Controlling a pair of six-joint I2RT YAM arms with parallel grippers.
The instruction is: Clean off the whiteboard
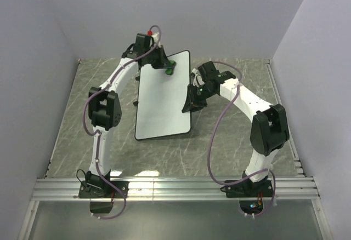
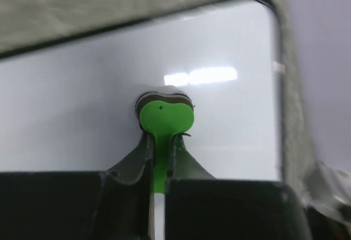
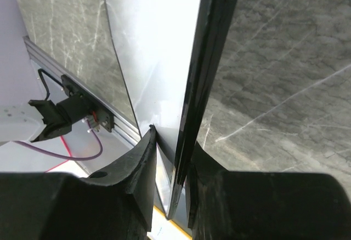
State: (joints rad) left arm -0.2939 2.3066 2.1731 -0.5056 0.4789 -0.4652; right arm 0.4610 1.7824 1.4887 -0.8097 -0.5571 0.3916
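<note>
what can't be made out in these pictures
- Top external: the patch of the large flat white black-rimmed whiteboard under the left end effector is covered, so any marks there cannot be seen.
- Left wrist: the wiping face of the small green eraser is hidden beneath its own body; contact unclear.
- Right wrist: the right end effector clamps the board, seen edge-on; glare washes out its surface.

My top camera sits above and behind the arm bases, looking down and forward across the whole table [image 1: 230, 141] from well back. My left wrist camera looks out past the left gripper [image 2: 160, 140], tight on the green eraser [image 2: 164, 116] and the whiteboard [image 2: 82, 97] face. My right wrist camera looks past the right gripper [image 3: 174, 144] along the board's edge, very close. All three views share the whiteboard; the top and left wrist views share the eraser.
</note>
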